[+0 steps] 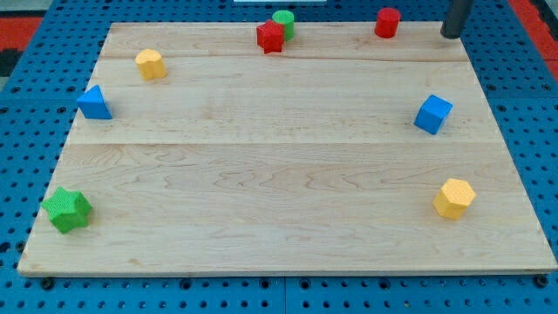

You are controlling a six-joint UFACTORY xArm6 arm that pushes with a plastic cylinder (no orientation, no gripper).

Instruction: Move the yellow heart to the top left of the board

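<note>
Camera view: the yellow heart (150,64) already sits in the upper left of the frame, close to the surface's (279,174) top-left corner but a little in from both edges. I judge the task nearly or fully done — at most a short nudge up and left remains, depending on how tightly "top left" is meant.

My tip (451,35) shows at the upper right of the frame, a dark rod ending just past the surface's top edge, to the right of the red cylinder (387,22) and well apart from the yellow heart. The tool is a plain rod with no jaws, so there is nothing to open or close, and it touches no block.

The surface is pale wooden planking with visible grain and faint seams running left to right, resting on a blue perforated base (523,105).

The blocks look like small matte painted solids:
- a blue triangular block (93,102) at the left edge, below the heart
- a green star (67,209) at the lower left
- a red star-like block (270,37) touching a green cylinder (283,21) at top centre
- a blue cube (432,114) at the right
- a yellow hexagonal block (454,198) at the lower right — well apart from everything else
</note>
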